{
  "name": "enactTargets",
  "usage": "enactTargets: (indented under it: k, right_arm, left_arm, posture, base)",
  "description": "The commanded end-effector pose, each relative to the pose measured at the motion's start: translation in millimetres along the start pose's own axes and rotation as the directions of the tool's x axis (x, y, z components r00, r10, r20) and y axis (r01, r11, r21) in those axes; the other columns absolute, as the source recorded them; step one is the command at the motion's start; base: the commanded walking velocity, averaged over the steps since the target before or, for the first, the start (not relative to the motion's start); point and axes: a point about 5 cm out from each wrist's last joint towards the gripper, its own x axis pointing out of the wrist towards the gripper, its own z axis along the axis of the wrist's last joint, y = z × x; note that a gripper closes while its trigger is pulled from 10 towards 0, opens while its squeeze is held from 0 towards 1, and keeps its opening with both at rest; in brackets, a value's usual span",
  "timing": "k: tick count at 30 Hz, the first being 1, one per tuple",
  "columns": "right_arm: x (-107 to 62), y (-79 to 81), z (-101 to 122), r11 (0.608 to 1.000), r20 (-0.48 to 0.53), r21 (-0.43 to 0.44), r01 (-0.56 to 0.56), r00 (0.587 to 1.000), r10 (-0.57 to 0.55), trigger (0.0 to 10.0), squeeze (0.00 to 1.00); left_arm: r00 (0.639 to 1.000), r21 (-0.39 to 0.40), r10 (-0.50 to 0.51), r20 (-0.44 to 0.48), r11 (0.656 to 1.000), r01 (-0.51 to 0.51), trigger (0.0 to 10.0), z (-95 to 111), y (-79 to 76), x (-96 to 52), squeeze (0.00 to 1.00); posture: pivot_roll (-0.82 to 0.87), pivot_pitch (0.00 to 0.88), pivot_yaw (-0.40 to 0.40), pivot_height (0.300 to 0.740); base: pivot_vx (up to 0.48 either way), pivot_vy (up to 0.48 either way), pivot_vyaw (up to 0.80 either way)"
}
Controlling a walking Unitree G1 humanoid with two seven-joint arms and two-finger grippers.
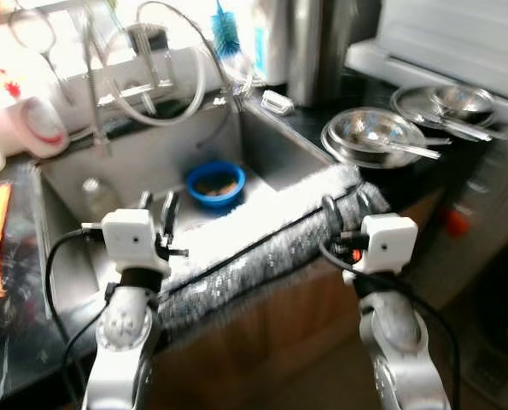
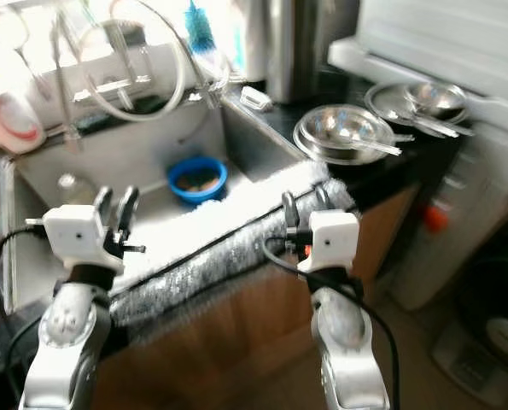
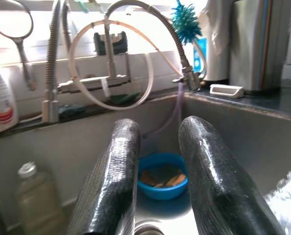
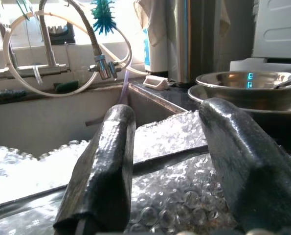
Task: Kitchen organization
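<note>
Bright daylight floods the back wall [image 3: 18, 98] behind the steel sink [image 1: 271, 158]. Dark countertop [image 1: 14, 342] on wooden cabinet front [image 1: 279, 325]; white appliance [image 2: 458, 51] at right.

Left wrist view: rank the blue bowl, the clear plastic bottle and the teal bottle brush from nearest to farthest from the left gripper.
1. Clear plastic bottle, inside the sink at the left, beside the open left gripper.
2. Round blue plastic bowl, on the sink floor straight ahead; close to the bottle's rank.
3. Teal bristly bottle brush, up behind the tap, clearly farthest.
</note>
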Motion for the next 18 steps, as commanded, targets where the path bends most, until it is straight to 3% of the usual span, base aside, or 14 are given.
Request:
enactTargets:
  k: [1,18]
  right_arm:
    - [1.8,5.5,6.3,1.000,0.029,0.008,-0.013,0.999,0.013,10.0,0.00]
    - [3.2,2.9,10.0,1.000,0.058,-0.005,0.000,0.998,0.001,10.0,0.00]
  left_arm:
    - [1.000,0.012,0.001,0.009,1.000,-0.001,10.0,0.9,3.3,-0.8,0.00]
    - [1.000,0.011,-0.025,-0.005,1.000,0.025,10.0,-4.3,-1.1,-3.8,0.00]
  posture:
    - [-0.22,0.000,0.098,0.740]
    - [-0.22,0.000,0.089,0.740]
  base:
    - [0.000,0.000,0.00]
    - [0.000,0.000,0.00]
